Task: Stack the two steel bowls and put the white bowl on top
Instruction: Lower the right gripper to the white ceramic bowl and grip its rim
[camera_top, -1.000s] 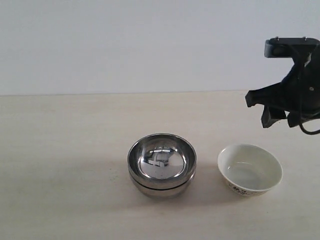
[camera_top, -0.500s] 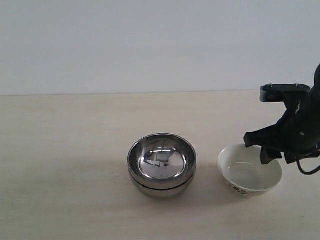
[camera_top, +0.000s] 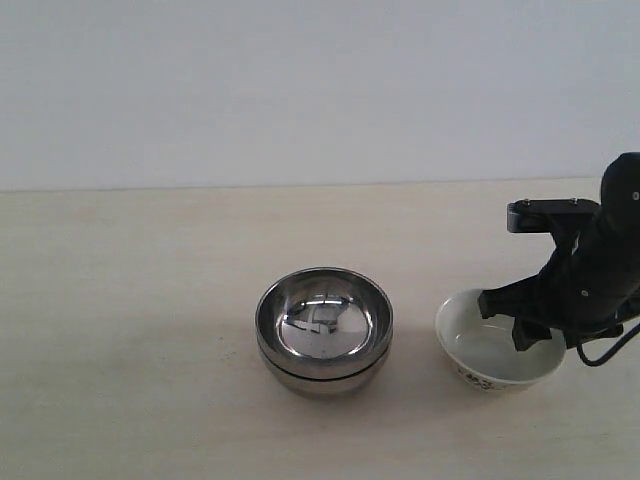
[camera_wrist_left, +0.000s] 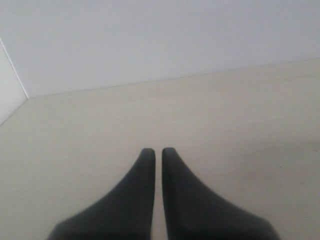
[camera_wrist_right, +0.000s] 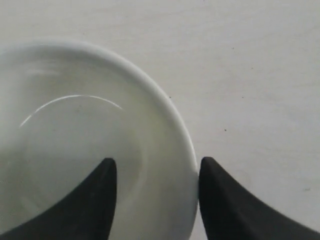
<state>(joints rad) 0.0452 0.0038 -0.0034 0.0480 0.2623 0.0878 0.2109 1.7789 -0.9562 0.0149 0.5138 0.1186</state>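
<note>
Reaching for cream-white ceramic bowl w/ right gripper spread astride rim: one finger inside, one just outside, wall between, not yet pinched. Next, prob.: squeeze, lift, carry across to stacked shiny steel bowls, well apart at gripper's side, set on top.

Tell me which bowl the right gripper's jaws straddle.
The white bowl, standing alone at the right; the right gripper has one jaw inside its rim, one outside. The two steel bowls sit nested at the centre, untouched.
</note>
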